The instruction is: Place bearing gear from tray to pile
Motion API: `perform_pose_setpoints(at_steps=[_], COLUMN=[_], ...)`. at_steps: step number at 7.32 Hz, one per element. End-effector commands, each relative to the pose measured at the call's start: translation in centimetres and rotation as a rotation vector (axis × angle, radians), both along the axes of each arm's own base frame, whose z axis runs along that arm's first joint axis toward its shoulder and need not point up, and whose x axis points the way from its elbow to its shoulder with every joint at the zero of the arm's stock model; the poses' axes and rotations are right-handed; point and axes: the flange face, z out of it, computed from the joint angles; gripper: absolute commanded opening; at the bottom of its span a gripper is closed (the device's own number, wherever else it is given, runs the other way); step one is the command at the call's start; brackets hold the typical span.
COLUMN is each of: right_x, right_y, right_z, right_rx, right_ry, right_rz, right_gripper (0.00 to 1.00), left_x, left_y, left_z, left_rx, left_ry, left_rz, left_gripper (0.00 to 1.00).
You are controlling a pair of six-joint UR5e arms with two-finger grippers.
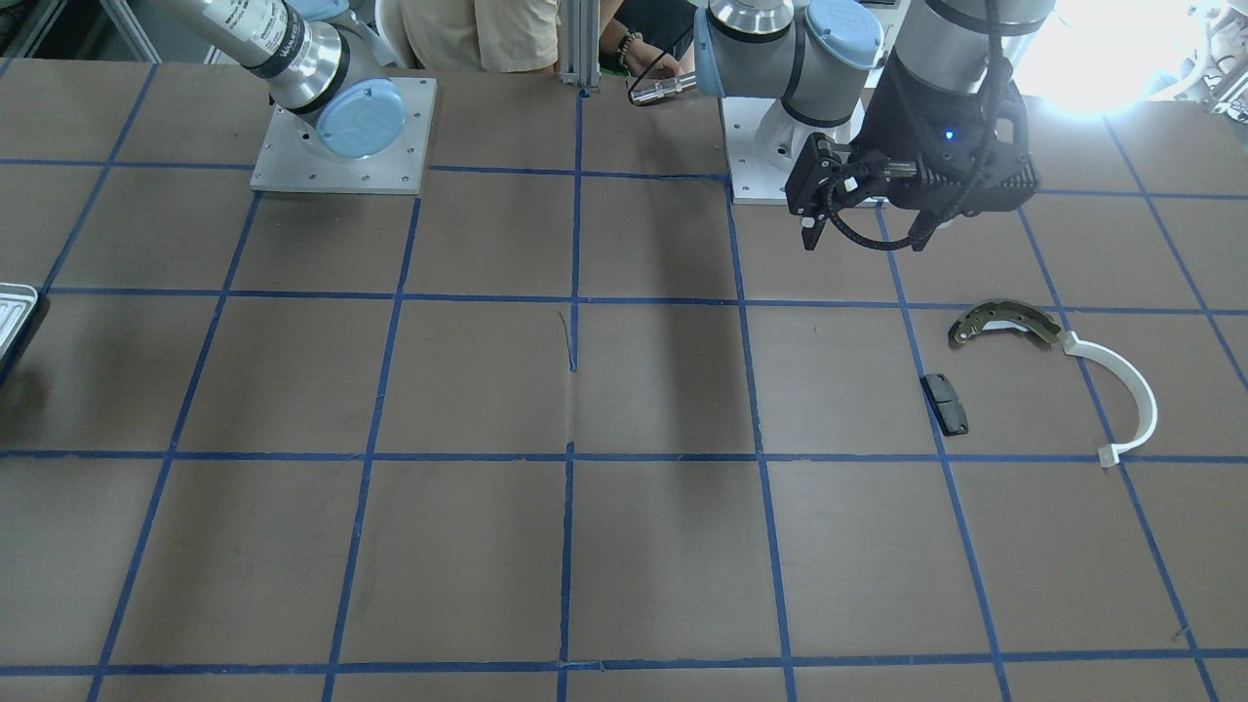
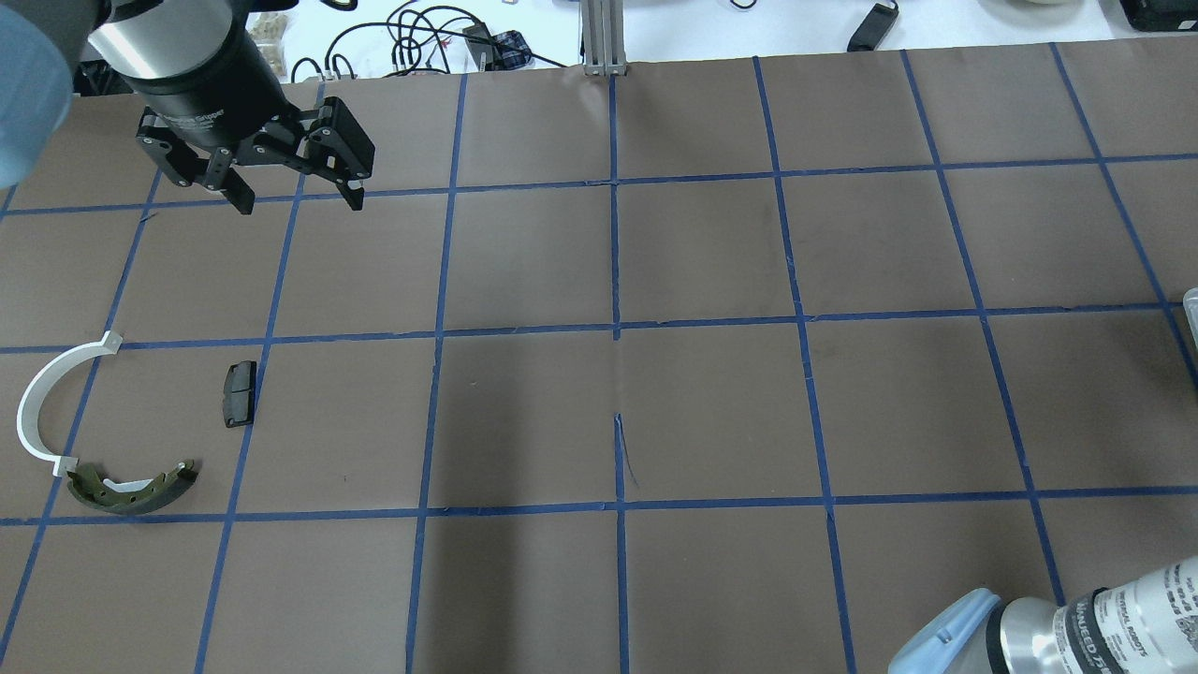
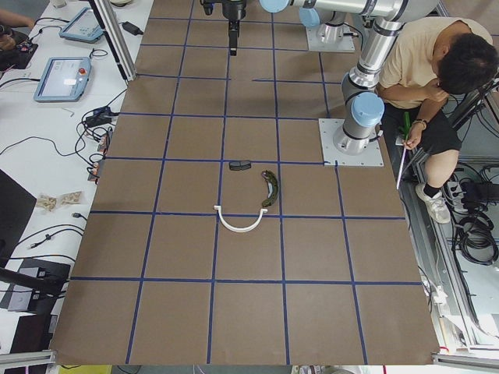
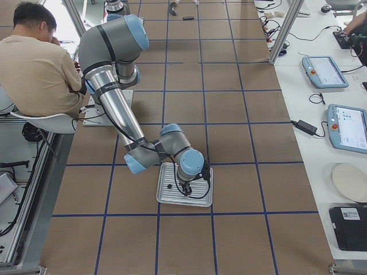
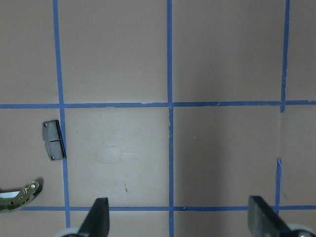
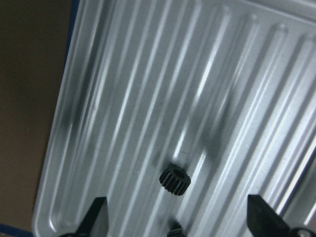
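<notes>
Parts lie in a small group on the robot's left side of the brown table [image 2: 711, 412]. They are a white arc [image 2: 36, 412], a green-brown curved brake shoe [image 2: 131, 489] right beside the arc's end, and a little black pad [image 2: 239, 393] near them. This is the pile. The left gripper [image 2: 299, 198] hangs in the air on the far side of the pile. It points down, with its two fingers spread wide and nothing between them.

Far to the right, the right arm bends low over the tray [image 4: 172, 200] (only a corner of it shows from overhead). The right gripper [image 6: 178, 219] points down at it, fingers spread wide too. The small black gear [image 6: 175, 179] lies on the tray's ribbed bottom, under the gap between the fingers. Another black bit [image 6: 175, 230] peeks in at the wrist view's bottom edge.
</notes>
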Motion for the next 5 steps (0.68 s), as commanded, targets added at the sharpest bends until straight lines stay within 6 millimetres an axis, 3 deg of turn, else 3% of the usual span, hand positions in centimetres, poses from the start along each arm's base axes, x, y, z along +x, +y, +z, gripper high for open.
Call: perform_pose_setpoints(at_steps=[1, 5], right_x=[1.7, 1.6], right_y=[2.3, 2.7], right_z=[-3.5, -1.7], right_rx=[-0.036, -0.009], right_ry=[0.082, 0.116], right_rz=[0.086, 0.134], right_gripper=[0.96, 0.89], left_x=[0.0, 0.0], left_y=[0.0, 0.0], left_z=[0.0, -0.1], left_rx=[0.001, 0.002], left_ry=[0.000, 0.000], left_rz=[0.000, 0.000], left_gripper=[1.00, 1.00])
